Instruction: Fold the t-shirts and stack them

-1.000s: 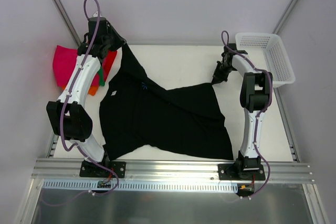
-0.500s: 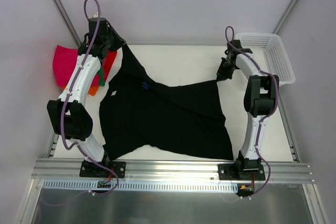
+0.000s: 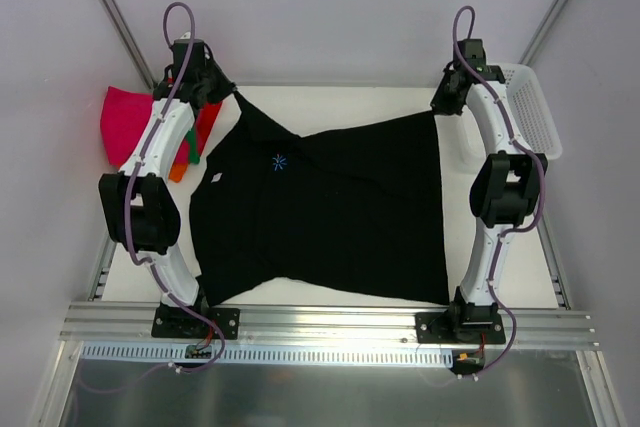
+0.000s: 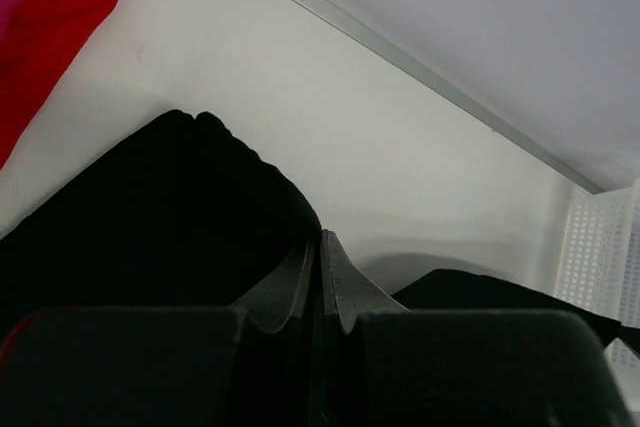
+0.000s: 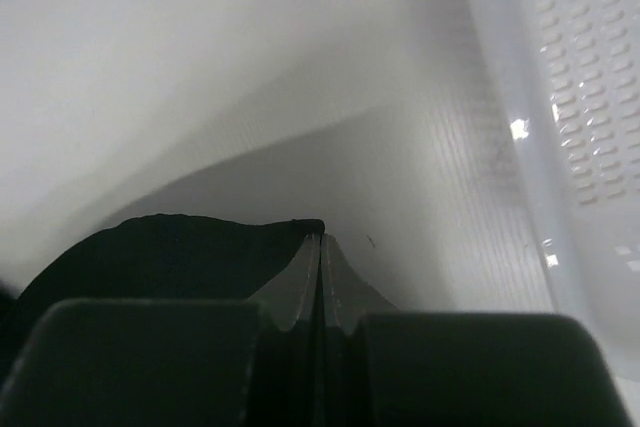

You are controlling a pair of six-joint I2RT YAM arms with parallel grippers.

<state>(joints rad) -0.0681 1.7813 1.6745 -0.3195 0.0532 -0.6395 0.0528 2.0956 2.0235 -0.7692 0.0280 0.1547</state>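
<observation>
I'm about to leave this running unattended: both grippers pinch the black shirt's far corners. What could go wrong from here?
The left gripper and right gripper each hold only a thin edge of the black t-shirt; a corner could slip out if pulled. The right gripper is close beside the white basket and might knock it. The left gripper is next to the folded stack and could disturb it.

Black t-shirt (image 3: 330, 207) with tiny blue mark (image 3: 278, 161), magenta shirt (image 3: 122, 122), red shirt (image 4: 40, 37), white mesh basket (image 3: 535, 117)
</observation>
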